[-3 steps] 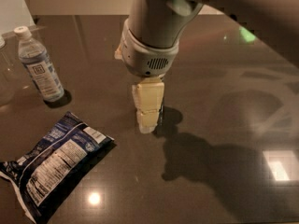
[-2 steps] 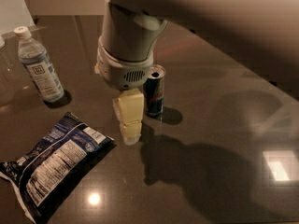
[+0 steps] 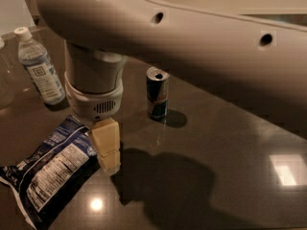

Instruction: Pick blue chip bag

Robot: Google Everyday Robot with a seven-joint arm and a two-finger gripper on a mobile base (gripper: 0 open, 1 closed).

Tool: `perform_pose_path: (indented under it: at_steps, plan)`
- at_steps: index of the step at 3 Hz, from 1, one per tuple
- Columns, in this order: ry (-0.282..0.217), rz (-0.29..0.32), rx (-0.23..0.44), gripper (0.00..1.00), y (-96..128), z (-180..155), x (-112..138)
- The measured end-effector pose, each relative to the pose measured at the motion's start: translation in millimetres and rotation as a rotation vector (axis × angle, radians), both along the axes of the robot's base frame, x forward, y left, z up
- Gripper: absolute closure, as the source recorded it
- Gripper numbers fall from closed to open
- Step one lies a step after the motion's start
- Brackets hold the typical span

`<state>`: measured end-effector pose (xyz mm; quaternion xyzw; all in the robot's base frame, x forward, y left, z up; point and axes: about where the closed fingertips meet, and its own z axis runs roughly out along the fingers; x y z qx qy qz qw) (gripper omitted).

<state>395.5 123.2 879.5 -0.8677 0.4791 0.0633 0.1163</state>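
Just beside the blue chip bag (image 3: pixel 50 171), the pincer (image 3: pixel 109 161); can (image 3: pixel 157 93) upright behind.

Beige arm shell (image 3: pixel 192 37) dotted with dark holes; white vented wrist collar (image 3: pixel 94 104); pale yellow segmented tool (image 3: pixel 108 147) seen below, close over surface (image 3: pixel 230 143).

The gripper (image 3: pixel 108 150), just right of the blue chip bag (image 3: pixel 50 174), covers the bag's right edge. The bag's near end runs off the bottom edge, its label print too small to read. The arm (image 3: pixel 192 42) is cut off top and right
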Motion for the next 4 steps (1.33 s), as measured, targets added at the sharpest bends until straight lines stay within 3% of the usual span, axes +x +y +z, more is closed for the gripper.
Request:
perform_pose_path:
  at_steps: [2, 3, 4]
  plan:
    - [0.018, 0.071, 0.005, 0.00, 39.2, -28.7, -15.2]
    - [0.029, 0.085, 0.005, 0.17, 50.5, -36.4, -16.2]
    - [0.033, 0.095, 0.004, 0.41, 57.3, -40.3, -16.2]
